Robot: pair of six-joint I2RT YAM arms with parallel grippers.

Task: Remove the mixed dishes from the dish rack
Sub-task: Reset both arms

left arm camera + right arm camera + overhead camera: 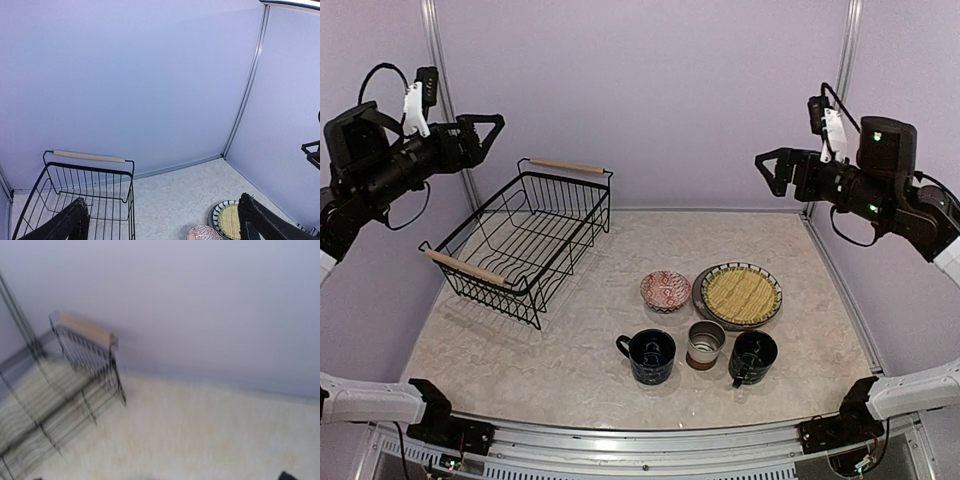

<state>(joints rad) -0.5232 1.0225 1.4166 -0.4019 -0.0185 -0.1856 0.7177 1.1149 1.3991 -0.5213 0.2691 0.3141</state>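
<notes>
The right wrist view is smeared by blur. Only the dish rack (75, 370) and one of its wooden handles (85, 331) can be made out, off to that claw's left, and its own fingers are cut away except for a dark scrap at the bottom edge. In the left wrist view the stack of plates (222, 216) and the red patterned bowl (202, 233) are clipped by the lower edge. Only rims show beneath the woven straw plate (741, 293) on top of the stack, so the plates under it cannot be counted. The worktop (520, 370) is pale and marbled, enclosed by plain lilac walls (670, 90) that meet at metal corner strips (847, 60). The left claw (488, 140) hangs high in the air with its fingers (70, 225) spread wide, released and touching nothing. The rack stands on the worktop directly below and slightly ahead of it. The right claw (770, 172) is also up in the air, its jaws parted and holding nothing. Every dish in view rests on the worktop outside the rack, below and between the two claws and nearer the right one. The bowl sits just beside the stack on the left claw's side. The dark blue mug (650, 356), grey cup (705, 343) and dark green mug (753, 357) stand in a row closer to the arm bases.
</notes>
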